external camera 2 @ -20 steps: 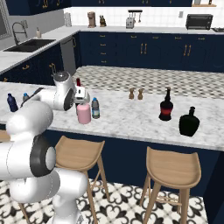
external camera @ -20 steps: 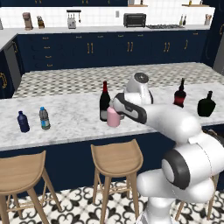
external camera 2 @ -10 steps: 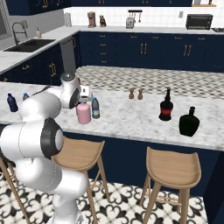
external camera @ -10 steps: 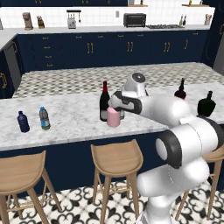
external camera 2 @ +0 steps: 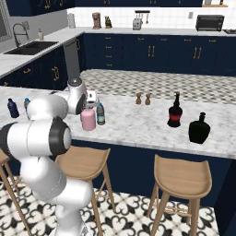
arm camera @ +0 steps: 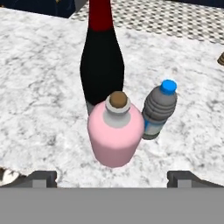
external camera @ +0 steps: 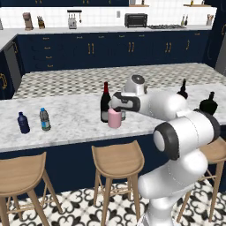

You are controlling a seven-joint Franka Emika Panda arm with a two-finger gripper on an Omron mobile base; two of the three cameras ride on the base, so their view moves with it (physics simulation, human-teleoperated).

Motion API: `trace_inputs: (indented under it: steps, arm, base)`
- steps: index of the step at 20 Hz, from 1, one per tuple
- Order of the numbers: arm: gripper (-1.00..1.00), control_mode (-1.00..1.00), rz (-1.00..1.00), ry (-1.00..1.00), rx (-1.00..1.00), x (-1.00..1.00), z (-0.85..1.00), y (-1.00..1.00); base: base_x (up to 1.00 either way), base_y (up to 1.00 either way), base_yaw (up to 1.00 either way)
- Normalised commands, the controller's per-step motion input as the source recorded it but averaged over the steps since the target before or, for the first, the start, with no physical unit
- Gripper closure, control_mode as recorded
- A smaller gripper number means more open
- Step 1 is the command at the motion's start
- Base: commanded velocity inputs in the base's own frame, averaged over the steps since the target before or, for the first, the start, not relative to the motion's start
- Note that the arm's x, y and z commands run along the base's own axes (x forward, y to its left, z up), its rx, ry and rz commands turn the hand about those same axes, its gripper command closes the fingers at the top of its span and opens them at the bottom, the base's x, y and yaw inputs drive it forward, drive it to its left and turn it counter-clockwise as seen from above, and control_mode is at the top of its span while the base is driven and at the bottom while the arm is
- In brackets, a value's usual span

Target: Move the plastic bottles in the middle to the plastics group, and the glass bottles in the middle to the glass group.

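Three bottles stand together mid-counter: a tall dark wine bottle (arm camera: pixel 101 57) with a red cap, a squat pink bottle (arm camera: pixel 116 131) in front of it, and a small water bottle (arm camera: pixel 159 110) with a blue cap beside them. My gripper (arm camera: pixel 112 178) hovers open just above and before the pink bottle (external camera: pixel 114 118), fingers spread wider than it and touching nothing. The gripper (external camera: pixel 114 106) hangs beside the wine bottle (external camera: pixel 105 102). In the right base view the gripper (external camera 2: pixel 89 103) sits over the pink bottle (external camera 2: pixel 88 119), with the water bottle (external camera 2: pixel 100 114) next to it.
At the counter's left end stand a dark-blue bottle (external camera: pixel 23 123) and a small water bottle (external camera: pixel 44 119). At the right end are a red-bottomed bottle (external camera 2: pixel 174 110) and a black flask (external camera 2: pixel 199 129). Two shakers (external camera 2: pixel 143 98) stand behind. Wooden stools (external camera: pixel 117 160) line the front.
The arm's elbow has swung round while the hand stayed close over the middle bottles. The jaws stayed open and no bottle moved.
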Motion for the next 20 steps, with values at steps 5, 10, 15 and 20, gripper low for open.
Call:
trace_inputs:
  steps: [5, 10, 15, 20]
  arm:
    - [-1.0, -1.0, 0.01, 0.0, -0.03, 0.24, -0.03, 0.08]
    - [-1.0, -1.0, 0.02, 0.0, -0.02, 0.19, -0.1, 0.12]
    - [-1.0, -1.0, 0.02, 0.0, 0.0, 0.17, -0.24, 0.0]
    - [-1.0, -1.0, 0.02, 0.0, 0.0, 0.24, -0.16, 0.0]
  base:
    - [0.0, 0.0, 0.0]
    - [0.0, 0.0, 0.0]
    - [0.0, 0.0, 0.0]
    - [0.0, 0.0, 0.0]
